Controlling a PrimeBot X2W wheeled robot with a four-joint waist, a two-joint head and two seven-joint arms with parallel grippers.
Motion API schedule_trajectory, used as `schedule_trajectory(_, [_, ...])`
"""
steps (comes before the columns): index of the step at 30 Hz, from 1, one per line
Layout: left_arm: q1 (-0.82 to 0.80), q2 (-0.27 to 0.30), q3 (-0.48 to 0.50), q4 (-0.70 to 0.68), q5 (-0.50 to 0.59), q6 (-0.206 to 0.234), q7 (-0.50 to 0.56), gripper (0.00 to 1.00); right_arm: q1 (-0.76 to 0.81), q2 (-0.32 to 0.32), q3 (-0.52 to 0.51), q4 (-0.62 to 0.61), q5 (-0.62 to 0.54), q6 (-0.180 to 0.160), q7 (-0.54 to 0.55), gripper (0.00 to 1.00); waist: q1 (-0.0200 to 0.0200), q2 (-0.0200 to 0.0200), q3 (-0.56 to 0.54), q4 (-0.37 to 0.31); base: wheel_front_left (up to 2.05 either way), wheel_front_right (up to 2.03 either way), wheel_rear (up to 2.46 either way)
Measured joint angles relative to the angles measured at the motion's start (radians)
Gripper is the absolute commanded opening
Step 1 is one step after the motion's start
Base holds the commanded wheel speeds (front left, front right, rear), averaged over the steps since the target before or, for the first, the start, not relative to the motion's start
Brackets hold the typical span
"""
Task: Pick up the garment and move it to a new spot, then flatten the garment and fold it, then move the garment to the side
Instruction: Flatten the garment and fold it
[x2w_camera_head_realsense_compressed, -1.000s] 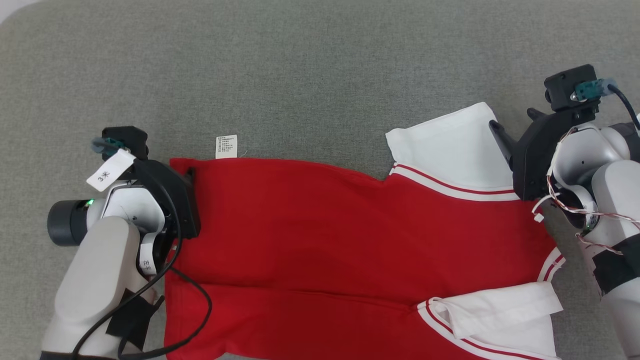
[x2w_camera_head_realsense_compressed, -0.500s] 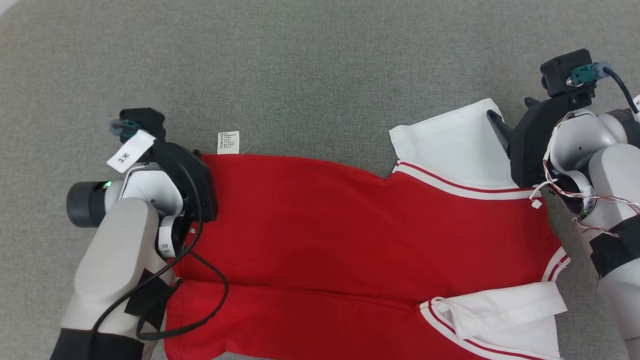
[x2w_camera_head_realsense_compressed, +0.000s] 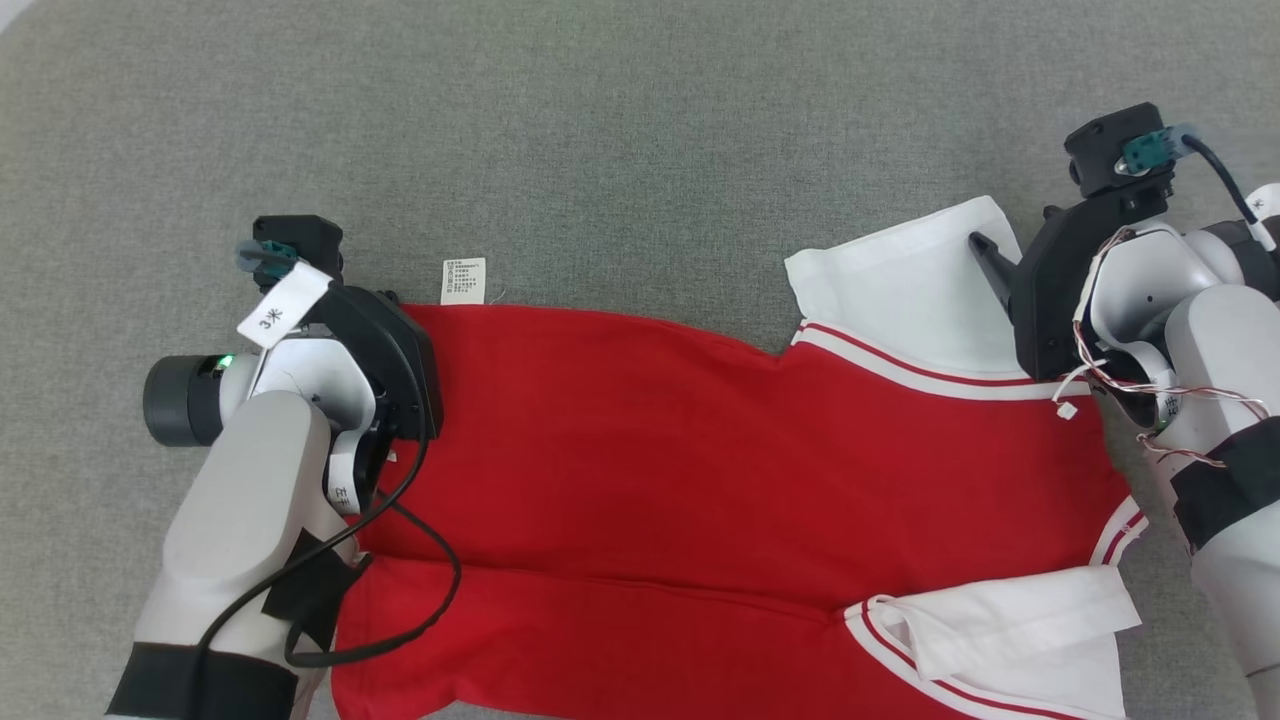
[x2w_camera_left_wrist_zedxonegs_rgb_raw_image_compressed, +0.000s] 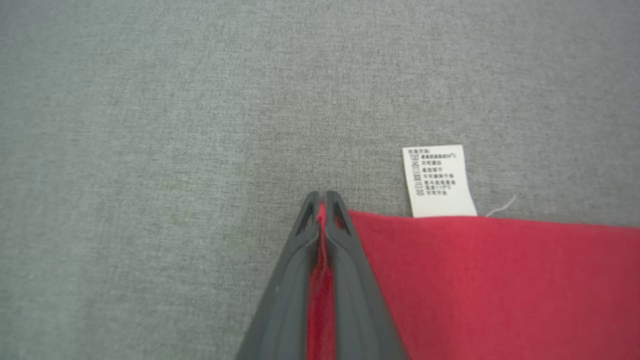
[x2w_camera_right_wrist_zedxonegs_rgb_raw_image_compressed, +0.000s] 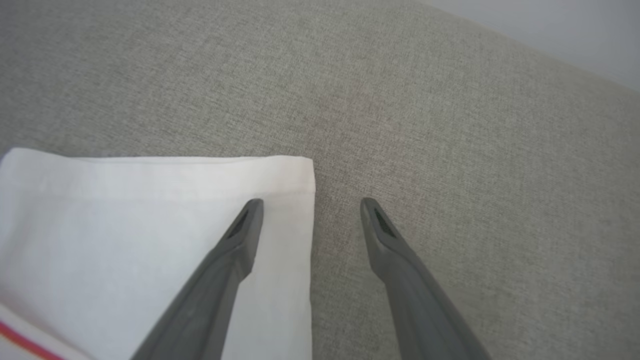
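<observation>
**Figure.** Red short-sleeved knit garment with white sleeves and red-and-white striped trim (x2w_camera_head_realsense_compressed: 700, 450), spread flat on a grey woven fabric surface (x2w_camera_head_realsense_compressed: 640, 150). The landmark was the small white rectangular printed care label (x2w_camera_head_realsense_compressed: 463, 281), which projected from the garment's far edge onto the bare surface.

(a) Garment. The red body ran from the label's base toward the robot and far to the label's right. 1 white sleeve (x2w_camera_head_realsense_compressed: 900, 290) lay open well to the right of the label, at about the same depth. The other white sleeve (x2w_camera_head_realsense_compressed: 1010, 620) lay well to the right of the label and much nearer the robot, folded over the red cloth.

(b) Left gripper (x2w_camera_left_wrist_zedxonegs_rgb_raw_image_compressed: 321, 200). Its 2 dark fingers were pressed together on the garment's far corner, just to the left of the label and apart from it. A thin strip of red cloth was pinched between them.

(c) Right gripper (x2w_camera_right_wrist_zedxonegs_rgb_raw_image_compressed: 311, 202). It was well to the right of the label, with its 2 fingers spread wide and gripping nothing. 1 finger lay over the open white sleeve and the other over bare grey surface, with the sleeve's side edge between them. Whether either fingertip touched the cloth could not be told.

(d) Fittings. A black cable (x2w_camera_head_realsense_compressed: 420, 560) looped over the garment's red edge, nearer the robot than the label. A white paper tag (x2w_camera_head_realsense_compressed: 283, 310) on the left wrist hung to the left of the label.
</observation>
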Motion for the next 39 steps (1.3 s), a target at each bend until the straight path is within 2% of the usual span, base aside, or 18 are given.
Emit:
schedule_trajectory(9, [-0.013, -0.008, -0.005, 0.045, 0.000, -0.012, -0.025, 0.00, -0.024, 0.014, 0.030, 0.033, 0.000, 0.001, 0.051, 1.00, 0.0000, 0.0000, -0.009, 0.008, 0.00, 0.00, 0.00])
schedule_trajectory(19, [-0.028, -0.022, -0.029, 0.081, -0.001, -0.021, -0.044, 0.00, -0.085, 0.024, -0.012, 0.107, 0.026, -0.006, 0.070, 1.00, 0.0001, 0.0000, -0.019, 0.027, 0.00, 0.00, 0.00])
schedule_trajectory(21, [-0.036, -0.026, -0.030, 0.087, -0.003, -0.022, -0.044, 0.00, -0.085, 0.025, -0.013, 0.128, 0.028, -0.011, 0.079, 0.96, 0.0000, 0.0000, -0.019, 0.032, 0.00, 0.00, 0.00])
schedule_trajectory(28, [-0.040, -0.032, -0.036, 0.111, -0.005, -0.029, -0.061, 0.00, -0.092, 0.027, -0.015, 0.170, 0.033, -0.019, 0.096, 0.96, 0.0000, -0.0001, -0.021, 0.047, 0.00, 0.00, 0.00])
schedule_trajectory(29, [-0.040, -0.033, -0.036, 0.114, -0.005, -0.029, -0.062, 0.00, -0.097, 0.027, -0.014, 0.174, 0.033, -0.019, 0.096, 0.91, 0.0000, 0.0000, -0.021, 0.048, 0.00, 0.00, 0.00])
schedule_trajectory(30, [-0.040, -0.033, -0.037, 0.116, -0.005, -0.029, -0.065, 0.00, -0.103, 0.027, -0.013, 0.179, 0.033, -0.019, 0.097, 0.90, 0.0000, 0.0000, -0.021, 0.050, 0.00, 0.00, 0.00])
schedule_trajectory(33, [-0.040, -0.035, -0.040, 0.122, -0.006, -0.030, -0.070, 0.00, -0.108, 0.027, -0.012, 0.195, 0.033, -0.019, 0.097, 0.92, 0.0000, -0.0001, -0.022, 0.054, 0.00, 0.00, 0.00])
schedule_trajectory(34, [-0.041, -0.035, -0.041, 0.126, -0.007, -0.030, -0.070, 0.00, -0.108, 0.027, -0.012, 0.199, 0.033, -0.019, 0.099, 0.90, 0.0000, 0.0000, -0.022, 0.056, 0.00, 0.00, 0.00])
schedule_trajectory(35, [-0.041, -0.035, -0.041, 0.126, -0.007, -0.030, -0.070, 0.00, -0.108, 0.027, -0.012, 0.199, 0.033, -0.019, 0.099, 0.80, 0.0000, 0.0000, -0.022, 0.056, 0.00, 0.00, 0.00])
schedule_trajectory(36, [-0.041, -0.036, -0.042, 0.129, -0.009, -0.031, -0.072, 0.00, -0.111, 0.026, -0.011, 0.203, 0.033, -0.019, 0.104, 0.60, 0.0000, 0.0000, -0.022, 0.057, 0.00, 0.00, 0.00])
schedule_trajectory(37, [-0.042, -0.036, -0.046, 0.135, -0.014, -0.038, -0.079, 0.00, -0.122, 0.025, -0.008, 0.214, 0.033, -0.019, 0.114, 0.48, 0.0000, 0.0000, -0.022, 0.060, 0.00, 0.00, 0.00])
schedule_trajectory(38, [-0.042, -0.036, -0.046, 0.135, -0.014, -0.038, -0.079, 0.00, -0.122, 0.025, -0.008, 0.214, 0.033, -0.019, 0.114, 0.48, 0.0000, 0.0000, -0.022, 0.060, 0.00, 0.00, 0.00])
schedule_trajectory(39, [-0.042, -0.036, -0.048, 0.138, -0.016, -0.038, -0.079, 0.00, -0.126, 0.025, -0.007, 0.219, 0.032, -0.019, 0.114, 0.40, 0.0000, 0.0000, -0.022, 0.062, 0.00, 0.00, 0.00])
